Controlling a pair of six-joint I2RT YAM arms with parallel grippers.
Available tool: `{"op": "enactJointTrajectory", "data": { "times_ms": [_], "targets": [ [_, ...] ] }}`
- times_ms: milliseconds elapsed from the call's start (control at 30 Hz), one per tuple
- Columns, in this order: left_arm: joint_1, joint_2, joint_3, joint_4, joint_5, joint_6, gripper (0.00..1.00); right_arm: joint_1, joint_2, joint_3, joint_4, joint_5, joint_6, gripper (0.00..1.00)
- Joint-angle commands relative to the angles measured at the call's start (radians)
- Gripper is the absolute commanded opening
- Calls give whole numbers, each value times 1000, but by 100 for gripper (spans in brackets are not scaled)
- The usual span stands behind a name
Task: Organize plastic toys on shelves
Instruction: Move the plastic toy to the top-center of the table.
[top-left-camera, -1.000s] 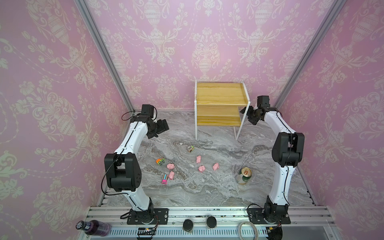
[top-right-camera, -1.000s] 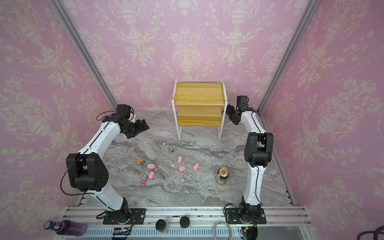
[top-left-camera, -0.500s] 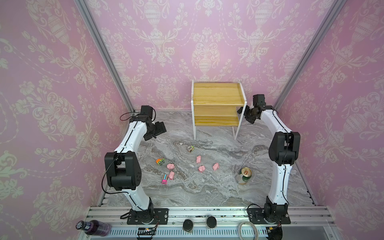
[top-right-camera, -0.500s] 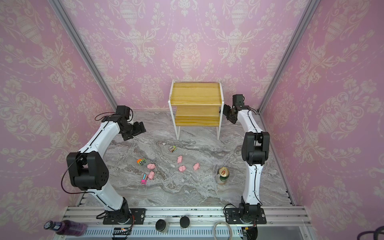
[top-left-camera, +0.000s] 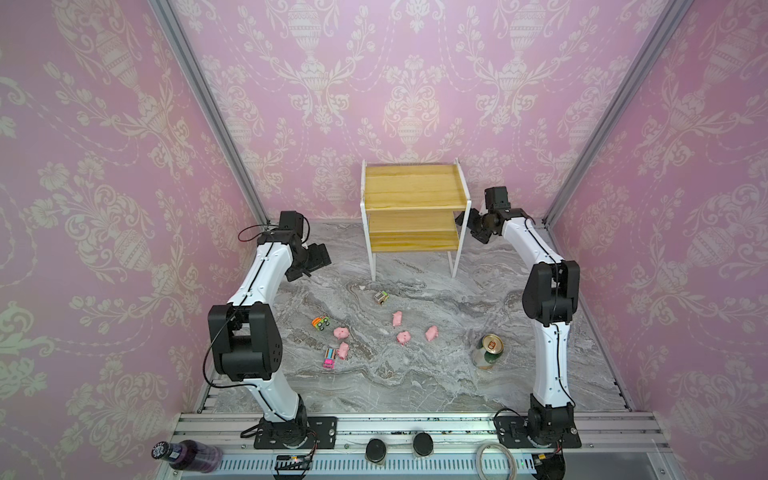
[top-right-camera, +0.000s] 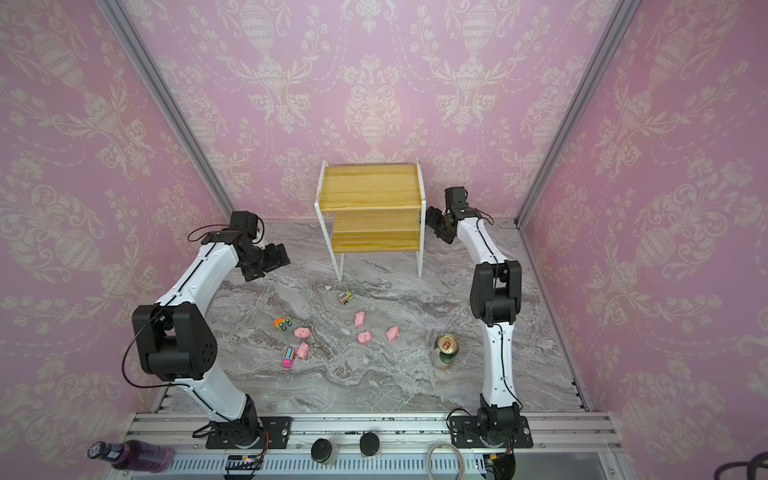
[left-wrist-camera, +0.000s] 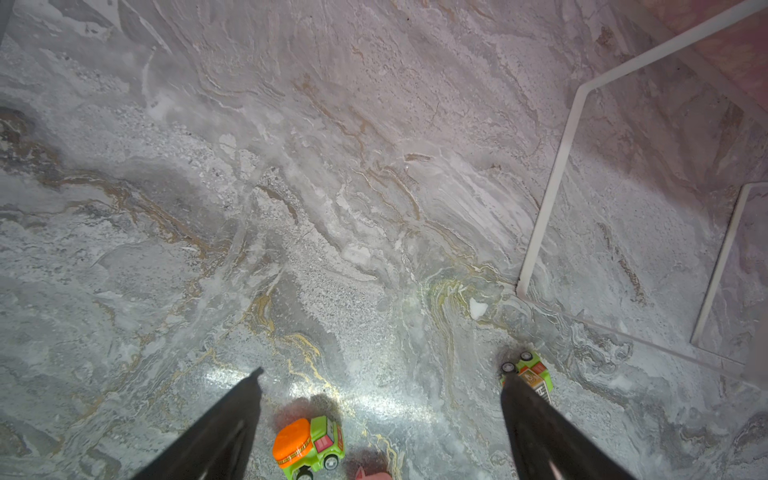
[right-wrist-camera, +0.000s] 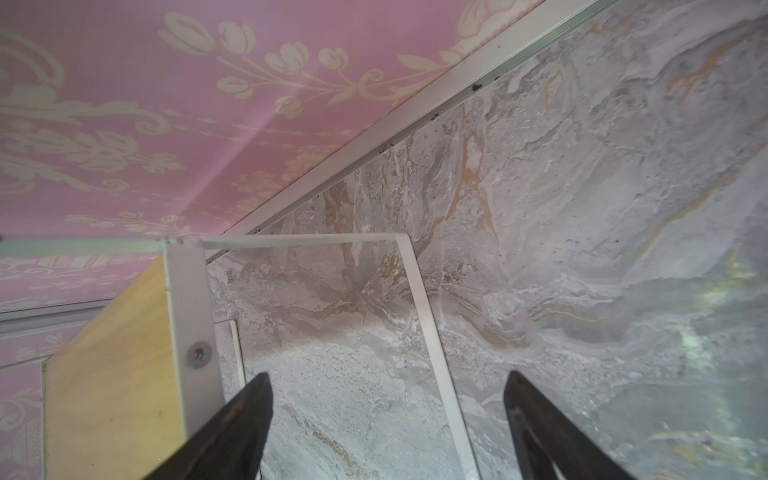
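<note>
The shelves, two yellowish boards in a white frame, stand at the back of the marble table with nothing on them. Several pink pigs lie mid-table. Among them are an orange-green truck, a brown-green truck and a pink-blue truck. My left gripper hangs open above the table, left of the shelves. My right gripper is open at the shelves' right side. One finger is close to the white frame.
A green-gold can stands near the right arm's base link. A dark purple bottle lies on the front rail, off the table. Pink walls close in the back and both sides. A white shelf leg stands just beyond the brown-green truck.
The shelves have slid to the left and the right gripper has followed along their right side. The left gripper has dropped slightly. The toys have not moved.
</note>
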Motion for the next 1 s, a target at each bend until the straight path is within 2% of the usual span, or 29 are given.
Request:
{"op": "enactJointTrajectory", "data": {
  "times_ms": [0,333,567,767,967],
  "targets": [
    [12,-25,-13,-29,-12,27,92,65,36,38,-8,-65,39,88],
    [23,-29,-23,-29,-6,31,92,122,59,42,53,-65,126,88],
    [24,-30,-28,-29,8,32,92,98,34,57,24,-24,91,88],
    [23,-53,-68,-25,32,29,92,15,-118,-65,24,6,33,88],
    [4,-140,-179,42,43,-1,92,-12,-369,-345,69,74,-54,90]
  ]
}}
